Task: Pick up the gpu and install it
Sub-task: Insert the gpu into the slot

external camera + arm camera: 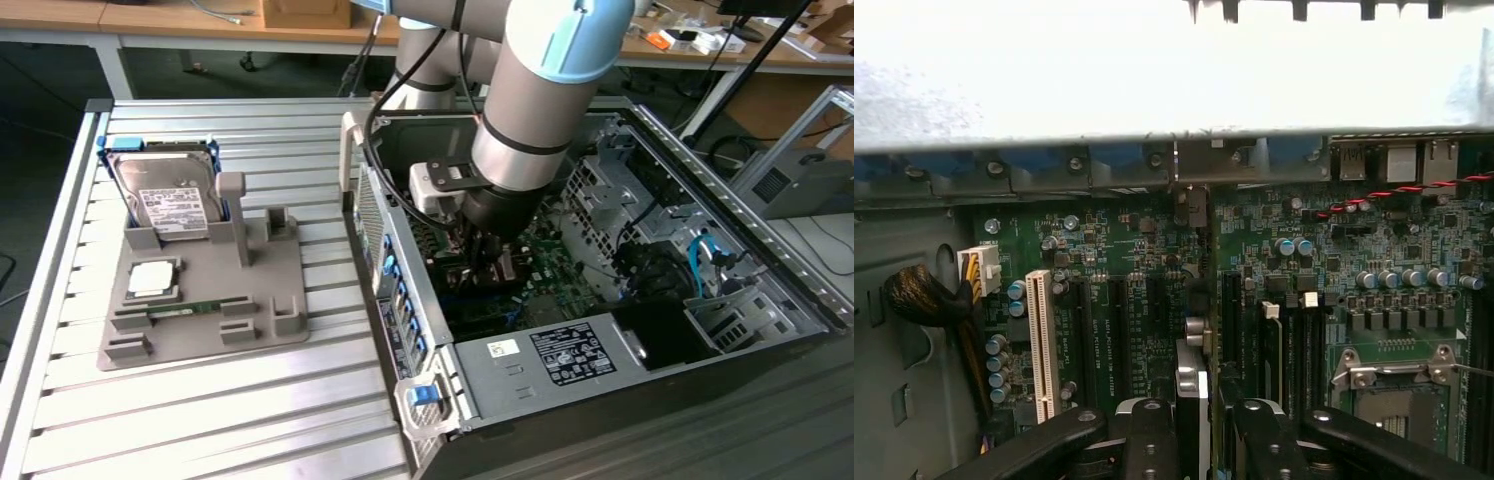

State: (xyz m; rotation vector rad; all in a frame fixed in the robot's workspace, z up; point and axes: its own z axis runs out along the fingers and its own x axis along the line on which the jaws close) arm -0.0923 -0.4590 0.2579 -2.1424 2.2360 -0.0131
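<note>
My gripper (481, 258) is deep inside the open computer case (781, 290), low over the green motherboard (554, 262). In the wrist view the gpu (1191, 385) appears edge-on as a thin card with a silvery edge. It stands upright between my two black fingers (1152, 440), and the gripper (1199, 440) is shut on it. The card runs toward the case's rear wall, between the black expansion slots (1119, 330) of the motherboard (1124, 250). Whether its bottom edge is touching a slot is hidden.
A white slot (1039, 340) and a braided cable bundle (929, 300) lie to one side, the processor socket (1399, 390) to the other. Outside the case, a grey fixture (200, 335) holds a hard drive (171, 195), a processor chip (151, 280) and a memory stick (187, 308). The power supply (561, 355) sits at the case's near end.
</note>
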